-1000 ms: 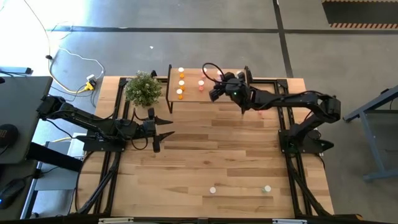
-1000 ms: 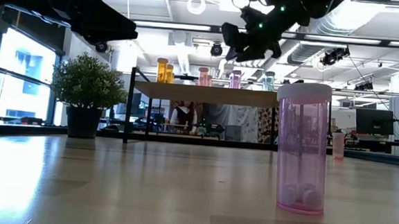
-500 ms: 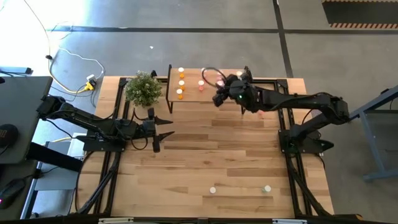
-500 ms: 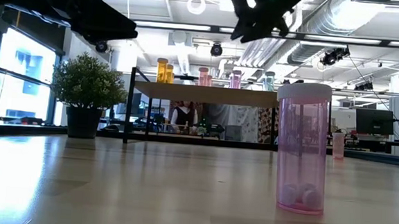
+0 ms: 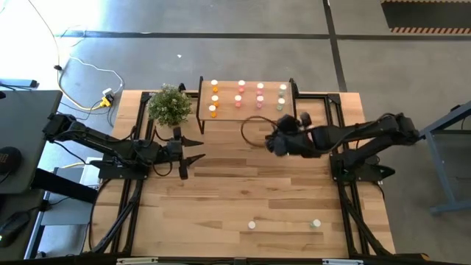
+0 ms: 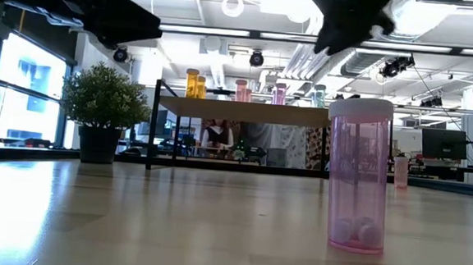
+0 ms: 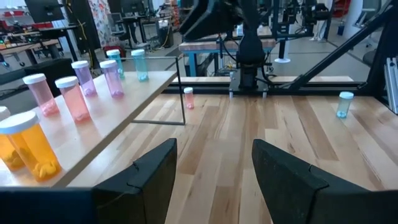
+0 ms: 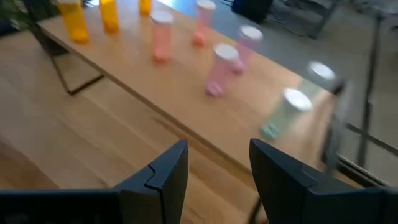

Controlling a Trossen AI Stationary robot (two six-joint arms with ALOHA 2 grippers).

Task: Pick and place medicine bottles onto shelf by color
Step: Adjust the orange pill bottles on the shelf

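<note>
The shelf [image 5: 247, 110] stands at the table's far side. On its top stand medicine bottles in rows: orange [image 5: 214, 98], light pink [image 5: 240, 97], deep pink [image 5: 260, 99] and pale green [image 5: 281, 101]. One pink bottle [image 5: 305, 118] stands on the table by the shelf's right end. Two more stand near the front edge, a pink one [image 6: 357, 177] and a pale green one [image 5: 316, 223]. My right gripper [image 8: 217, 155] hovers open and empty over the table, just nearer than the shelf. My left gripper [image 7: 214, 155] is open and empty at the table's left.
A potted plant [image 5: 170, 105] stands left of the shelf. Bare planks [image 5: 243, 184] lie between the two arms and toward the near edge. In the low view, the room behind holds desks and a person [image 6: 216, 138].
My right gripper has drawn back from above the shelf's right half toward the table's near edge and turned as it went. The deep pink and pale green bottles it covered now show on the shelf.
</note>
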